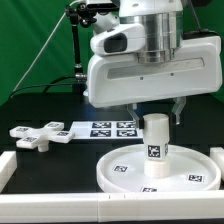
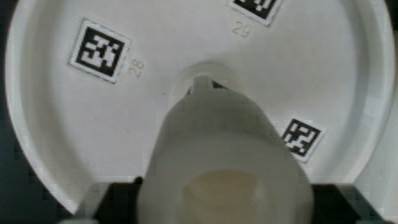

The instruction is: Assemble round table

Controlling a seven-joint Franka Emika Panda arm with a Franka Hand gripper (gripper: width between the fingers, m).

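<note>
The large round disc (image 1: 115, 172) lies flat on the black table at the exterior view's right, tags facing up. The thick cylinder post (image 1: 155, 142) stands upright at its middle with a tag on its side. My gripper (image 1: 155, 112) comes down from above, shut on the post's upper end, one finger on each side. In the wrist view the post (image 2: 222, 140) fills the space between my gripper's (image 2: 222, 205) dark fingers (image 2: 121, 200) and runs down to the disc (image 2: 107, 120). The cross-shaped piece (image 1: 40, 133) lies loose at the exterior view's left, apart from the disc.
The marker board (image 1: 105, 128) lies flat behind the disc, between it and the cross-shaped piece. A low white rail (image 1: 60, 208) runs along the table's front edge and another (image 1: 5, 165) at the exterior view's left. A black stand (image 1: 80, 40) rises at the back.
</note>
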